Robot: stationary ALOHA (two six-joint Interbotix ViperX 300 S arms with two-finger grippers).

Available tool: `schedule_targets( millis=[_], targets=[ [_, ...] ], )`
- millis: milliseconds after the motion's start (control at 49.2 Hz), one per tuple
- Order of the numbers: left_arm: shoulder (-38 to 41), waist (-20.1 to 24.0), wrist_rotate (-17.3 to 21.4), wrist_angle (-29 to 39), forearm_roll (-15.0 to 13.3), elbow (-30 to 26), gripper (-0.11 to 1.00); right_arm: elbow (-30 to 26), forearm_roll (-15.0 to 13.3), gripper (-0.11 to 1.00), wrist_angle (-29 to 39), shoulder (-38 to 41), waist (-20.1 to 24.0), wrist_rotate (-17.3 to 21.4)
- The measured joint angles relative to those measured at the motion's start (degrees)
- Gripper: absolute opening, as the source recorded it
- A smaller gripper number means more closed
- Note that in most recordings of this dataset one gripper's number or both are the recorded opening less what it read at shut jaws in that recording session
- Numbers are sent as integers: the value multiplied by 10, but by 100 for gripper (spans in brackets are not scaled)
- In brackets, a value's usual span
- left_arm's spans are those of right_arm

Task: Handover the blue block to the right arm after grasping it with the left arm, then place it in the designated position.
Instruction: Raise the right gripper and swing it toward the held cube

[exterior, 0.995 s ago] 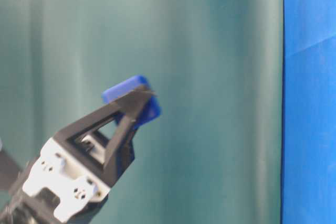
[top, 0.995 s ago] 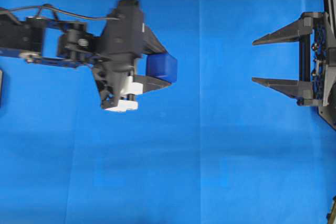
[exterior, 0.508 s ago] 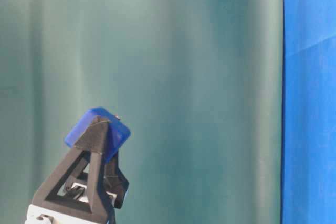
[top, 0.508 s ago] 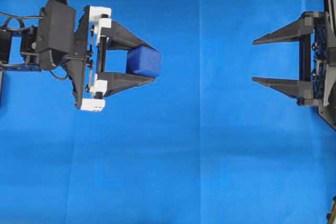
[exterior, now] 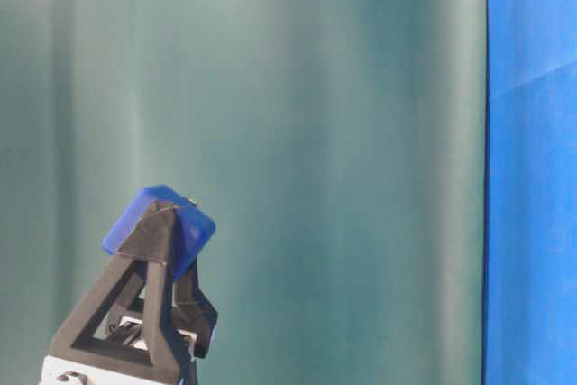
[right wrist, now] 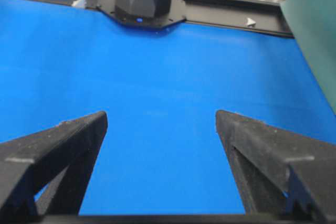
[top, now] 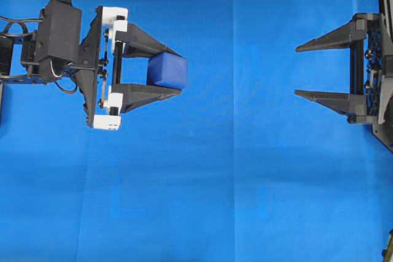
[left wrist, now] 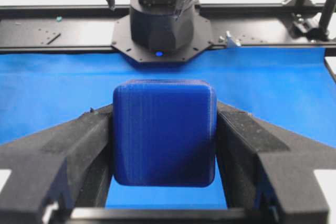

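On the left, my left arm (top: 58, 41) reaches in over the blue cloth (top: 233, 200), and my left gripper (top: 173, 70) is clamped on the blue block (top: 168, 70). The block sits between the tips of the two black fingers, one finger (left wrist: 79, 145) pressed flat against each side face, and it is clear of the cloth: from table level it rides high against the green backdrop (exterior: 315, 132).

What has just changed is my wrist. A second ago the hand was rolled and tipped, the block half hidden under the finger; now the white bracket (top: 110, 65) faces up, the fingers lie level and point straight across toward my other hand. The block has kept its seat in the grip through that turn. I judge the pickup finished and the presenting pose reached.

To the right, well apart across bare cloth, my right gripper (top: 298, 70) stands spread wide with nothing in it, its two fingertips aimed back at the block, and it has not moved. The block's far end pokes slightly past my left fingertips, so there is little face for the right fingers to take. Closing the gap is the next job, I reckon.
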Motion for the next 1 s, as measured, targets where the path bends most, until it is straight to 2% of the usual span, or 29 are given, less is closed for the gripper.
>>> schedule_targets(
  millis=[183,406,589,873,995],
  targets=[
    [0,0,0,0,-1,-1,48,0,-2,97,-2,0,0,-4],
    [0,0,0,0,-1,0,48,-8,-43,97,3,-1,1,-34],
    [0,0,-1,0,-1,0,48,-27,-79,96,32,-1,0,-105],
    [0,0,-1,1,-1,0,48,-50,-139,94,40,-3,0,-278],
    [0,0,-1,0,-1,0,48,-51,-166,94,33,-3,1,-338]
  ],
)
